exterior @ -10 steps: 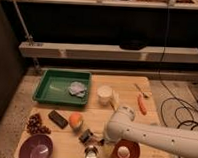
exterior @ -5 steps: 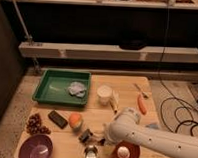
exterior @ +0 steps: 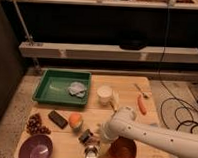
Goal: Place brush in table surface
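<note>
My white arm reaches in from the lower right across the table surface (exterior: 127,85), a light tan plank top. Its gripper (exterior: 90,141) sits low over the front of the table, between an orange ball (exterior: 76,121) and an orange-brown bowl (exterior: 123,151). A small dark blocky piece (exterior: 84,137) shows at the gripper's tip and looks like the brush. It is lying on the wood, not held. A shiny metal cup (exterior: 91,153) stands just in front of it.
A green tray (exterior: 49,93) with a crumpled cloth (exterior: 77,89) is at the back left. A white cup (exterior: 105,94) and an orange-handled tool (exterior: 141,104) lie at the back right. A flat black block (exterior: 57,119), dark grapes (exterior: 35,124) and a purple bowl (exterior: 36,148) fill the front left.
The arm's elbow has shifted slightly and settled a little lower over the front of the table. The orange-brown bowl has shifted slightly left; the other objects on the table stay where they were.
</note>
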Robot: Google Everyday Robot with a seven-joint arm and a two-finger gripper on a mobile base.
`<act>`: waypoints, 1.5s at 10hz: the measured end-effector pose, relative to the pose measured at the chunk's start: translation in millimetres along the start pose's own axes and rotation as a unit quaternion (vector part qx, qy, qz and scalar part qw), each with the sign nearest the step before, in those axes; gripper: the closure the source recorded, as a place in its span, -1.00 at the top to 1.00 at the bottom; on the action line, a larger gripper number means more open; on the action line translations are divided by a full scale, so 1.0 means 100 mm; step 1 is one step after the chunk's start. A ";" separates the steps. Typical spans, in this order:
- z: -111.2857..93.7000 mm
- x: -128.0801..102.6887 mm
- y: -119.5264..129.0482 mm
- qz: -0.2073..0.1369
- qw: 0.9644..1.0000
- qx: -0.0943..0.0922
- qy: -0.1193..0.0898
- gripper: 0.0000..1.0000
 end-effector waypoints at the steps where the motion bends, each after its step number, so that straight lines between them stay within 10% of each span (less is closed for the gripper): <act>1: 0.04 -0.01 0.02 0.003 1.000 0.012 -0.003 0.60; 7: 0.15 0.01 0.01 0.018 0.998 0.046 -0.046 0.48; 15: 0.13 -0.01 -0.03 0.020 0.997 0.048 -0.058 -1.00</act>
